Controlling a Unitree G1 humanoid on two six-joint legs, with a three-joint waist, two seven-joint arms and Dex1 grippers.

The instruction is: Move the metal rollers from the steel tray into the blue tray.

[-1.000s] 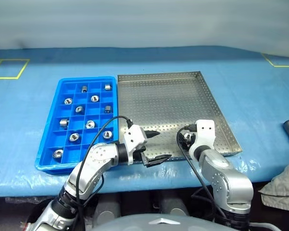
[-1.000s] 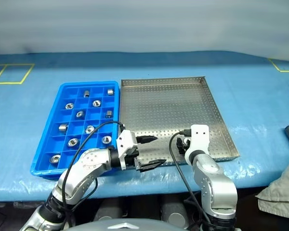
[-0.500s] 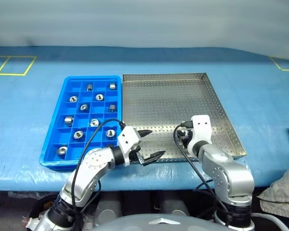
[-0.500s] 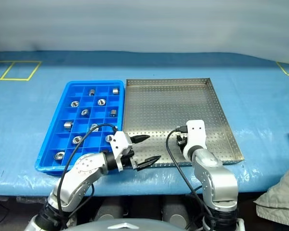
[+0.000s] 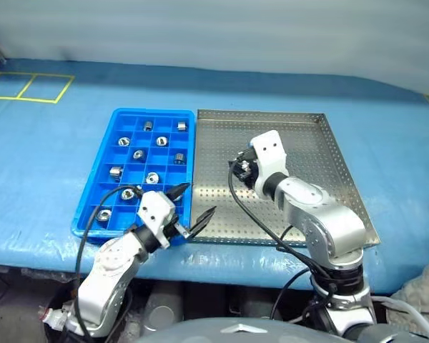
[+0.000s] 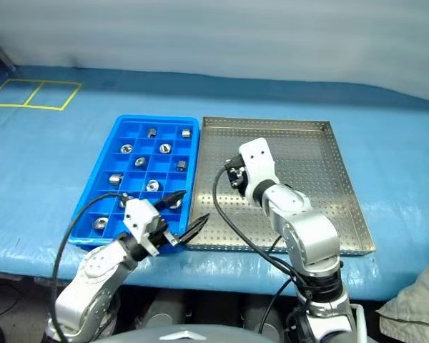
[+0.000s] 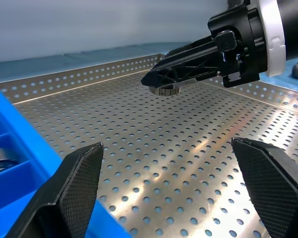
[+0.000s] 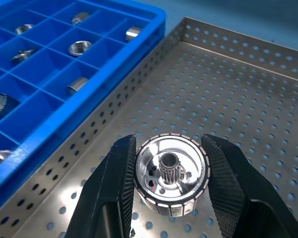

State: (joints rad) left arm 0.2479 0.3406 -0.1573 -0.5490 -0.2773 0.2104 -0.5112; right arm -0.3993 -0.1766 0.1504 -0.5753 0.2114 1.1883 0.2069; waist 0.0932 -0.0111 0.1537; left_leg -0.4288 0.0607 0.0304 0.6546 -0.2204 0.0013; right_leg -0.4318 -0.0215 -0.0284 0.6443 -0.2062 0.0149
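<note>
Since a second ago, your right gripper (image 8: 169,191) has been lifting off the steel tray (image 5: 300,143) and swinging toward the blue tray (image 5: 93,207), now clamping one metal roller (image 8: 171,174) above the perforated floor. Nearest you, your left gripper (image 5: 193,204) is hanging with its jaws spread wide and empty over the seam where the two trays meet. You're nearly finishing: this looks like the last roller, as far as the pictures show. It's a shiny ribbed ring with a splined bore. Farther off, about ten metal rollers (image 5: 151,178) are sitting in the glossy plastic grid's square compartments.
</note>
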